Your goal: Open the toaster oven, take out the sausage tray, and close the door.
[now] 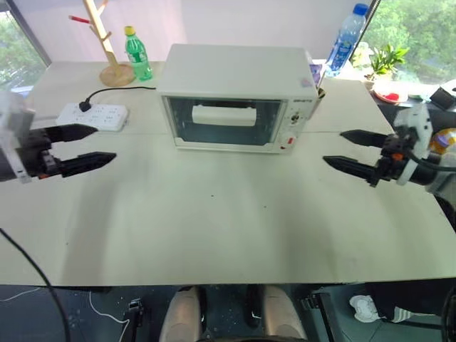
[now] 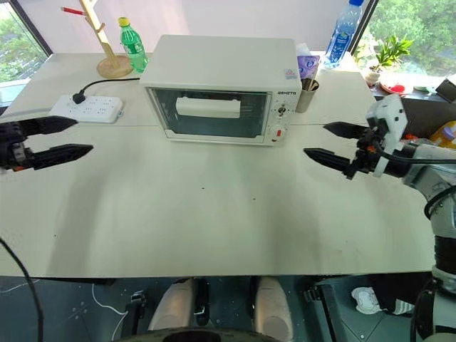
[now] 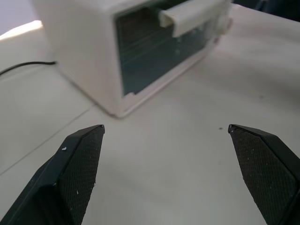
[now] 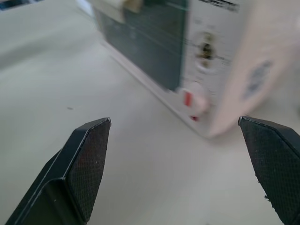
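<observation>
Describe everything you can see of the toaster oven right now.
The toaster oven is a boxy white countertop unit standing upright on the white table, toward its far side, front facing the robot. Its door, dark glass in a white frame with a chunky white bar handle, is shut. A control panel on the right of the front carries knobs and a red mark. Nothing touches the oven; both grippers hover apart from it.

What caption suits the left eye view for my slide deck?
Both open grippers, left and right, flank the closed toaster oven on the table.
</observation>
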You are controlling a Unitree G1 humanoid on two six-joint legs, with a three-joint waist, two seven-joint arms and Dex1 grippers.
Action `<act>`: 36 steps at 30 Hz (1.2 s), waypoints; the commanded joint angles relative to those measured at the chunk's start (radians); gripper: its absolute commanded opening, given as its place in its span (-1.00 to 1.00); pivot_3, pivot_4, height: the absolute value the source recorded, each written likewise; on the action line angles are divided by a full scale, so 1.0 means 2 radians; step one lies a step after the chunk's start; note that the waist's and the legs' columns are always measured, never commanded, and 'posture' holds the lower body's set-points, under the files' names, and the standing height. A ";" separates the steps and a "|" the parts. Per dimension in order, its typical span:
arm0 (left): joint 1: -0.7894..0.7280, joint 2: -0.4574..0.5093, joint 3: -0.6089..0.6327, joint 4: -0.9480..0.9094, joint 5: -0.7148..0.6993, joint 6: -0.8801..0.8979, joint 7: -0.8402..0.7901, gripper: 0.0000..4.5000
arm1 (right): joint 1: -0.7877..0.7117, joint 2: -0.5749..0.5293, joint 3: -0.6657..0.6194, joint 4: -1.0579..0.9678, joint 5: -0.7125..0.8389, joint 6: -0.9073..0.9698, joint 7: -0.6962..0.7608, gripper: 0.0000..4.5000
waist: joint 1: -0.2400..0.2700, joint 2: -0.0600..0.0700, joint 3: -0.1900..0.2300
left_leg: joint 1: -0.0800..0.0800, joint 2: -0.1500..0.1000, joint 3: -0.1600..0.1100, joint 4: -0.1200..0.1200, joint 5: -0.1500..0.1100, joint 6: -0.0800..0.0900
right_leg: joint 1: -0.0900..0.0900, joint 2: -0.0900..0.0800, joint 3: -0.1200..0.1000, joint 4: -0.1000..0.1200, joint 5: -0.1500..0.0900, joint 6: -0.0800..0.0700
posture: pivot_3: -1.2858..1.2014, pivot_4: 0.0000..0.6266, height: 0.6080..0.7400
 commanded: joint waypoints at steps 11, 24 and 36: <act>-0.126 -0.035 -0.097 0.016 0.011 -0.015 -0.028 0.99 | -0.124 0.117 0.128 0.022 -0.036 -0.025 -0.042 1.00 | 0.000 0.000 0.000 | 0.000 0.000 0.000 0.000 0.000 0.000 | 0.000 0.001 0.000 0.000 0.000 0.000 | 0.03 -0.52 0.73; -0.108 -0.041 -0.086 -0.007 0.004 -0.013 -0.021 0.99 | -0.214 0.197 0.191 0.164 -0.118 -0.109 -0.013 1.00 | -0.001 0.000 0.000 | 0.000 0.000 -0.001 0.000 0.000 0.000 | 0.000 0.001 0.000 0.000 0.000 0.000 | 0.03 -0.52 0.73; -0.118 -0.046 -0.095 0.011 0.015 -0.022 -0.013 0.99 | -0.174 0.211 0.187 0.067 -0.092 -0.083 0.008 1.00 | -0.002 0.000 0.000 | 0.000 0.000 -0.001 0.000 0.000 -0.001 | 0.000 0.001 0.000 0.001 0.000 0.000 | 0.03 -0.52 0.73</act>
